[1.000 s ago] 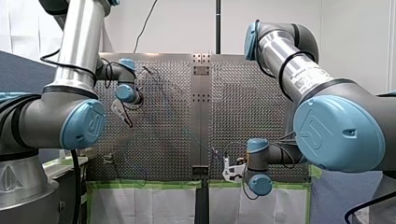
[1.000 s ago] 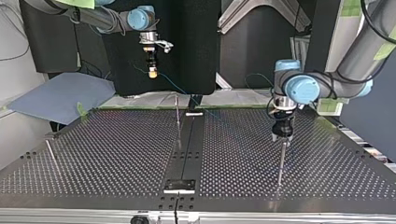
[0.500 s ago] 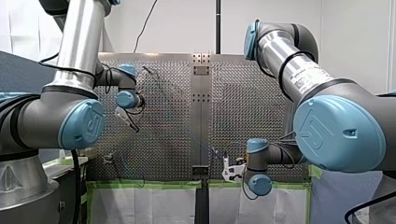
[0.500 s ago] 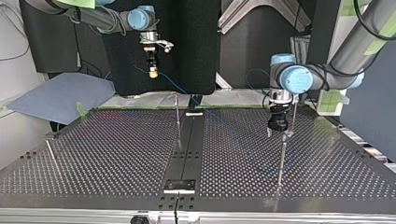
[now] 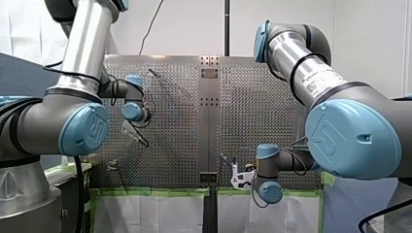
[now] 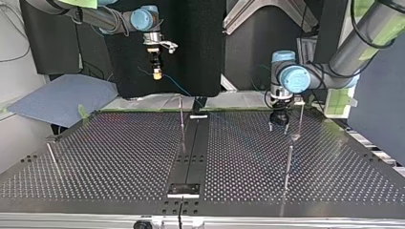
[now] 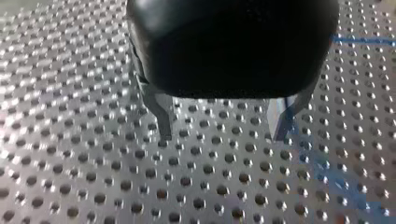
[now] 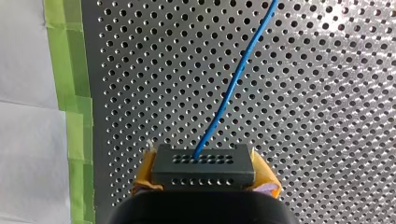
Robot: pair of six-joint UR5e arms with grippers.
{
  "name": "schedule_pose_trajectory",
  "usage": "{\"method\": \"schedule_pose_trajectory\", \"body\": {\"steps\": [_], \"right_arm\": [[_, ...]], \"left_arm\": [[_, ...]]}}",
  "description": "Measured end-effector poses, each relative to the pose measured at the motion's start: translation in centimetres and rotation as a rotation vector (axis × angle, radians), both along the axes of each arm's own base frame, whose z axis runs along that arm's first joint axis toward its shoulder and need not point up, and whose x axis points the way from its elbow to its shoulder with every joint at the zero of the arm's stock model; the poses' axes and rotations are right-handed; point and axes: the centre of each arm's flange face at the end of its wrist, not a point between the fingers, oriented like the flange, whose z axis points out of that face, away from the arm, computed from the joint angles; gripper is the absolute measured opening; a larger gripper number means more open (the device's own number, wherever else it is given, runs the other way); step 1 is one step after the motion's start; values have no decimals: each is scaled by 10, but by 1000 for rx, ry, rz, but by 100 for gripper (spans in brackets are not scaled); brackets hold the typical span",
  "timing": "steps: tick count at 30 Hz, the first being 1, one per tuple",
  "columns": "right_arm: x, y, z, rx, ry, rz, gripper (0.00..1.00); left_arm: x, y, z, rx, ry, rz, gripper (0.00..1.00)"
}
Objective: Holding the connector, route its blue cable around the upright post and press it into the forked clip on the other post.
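In the right wrist view the black connector (image 8: 203, 165) sits between the yellow pads of my right gripper (image 8: 205, 169), which is shut on it. Its blue cable (image 8: 233, 84) runs ahead over the perforated table. In the top view this gripper (image 6: 156, 72) hangs high beyond the table's far edge, with the cable (image 6: 180, 90) sloping down toward the centre post (image 6: 181, 117). My left gripper (image 6: 278, 126) hovers low over the plate, open and empty, beside a thin post (image 6: 301, 117). Another post (image 6: 288, 164) stands nearer the camera. The left wrist view shows the metal fingers (image 7: 163, 119) apart, with cable (image 7: 329, 170) beside them.
A black strip (image 6: 191, 152) runs down the middle of the perforated table (image 6: 119, 157). A thin rod (image 6: 52, 157) leans at the top view's left. Green tape (image 8: 74, 93) and white sheeting edge the plate under my right gripper. A blue cloth (image 6: 62, 98) lies off the table.
In the top view my left gripper has moved away from the near post, toward the table's far side and a little leftward. My right gripper has stayed in place with the connector.
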Motion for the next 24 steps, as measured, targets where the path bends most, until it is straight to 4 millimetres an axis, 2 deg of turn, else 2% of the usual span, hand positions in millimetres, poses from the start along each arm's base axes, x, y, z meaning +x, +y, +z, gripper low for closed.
{"method": "schedule_pose_trajectory", "body": {"steps": [15, 21, 24], "right_arm": [[2, 1, 0, 0, 0, 4, 0], [2, 2, 0, 1, 0, 5, 0], [2, 2, 0, 1, 0, 5, 0]], "left_arm": [[-16, 8, -12, 124, 137, 87, 100], [-21, -7, -13, 177, 161, 16, 100], [-24, -22, -13, 188, 155, -39, 100]]}}
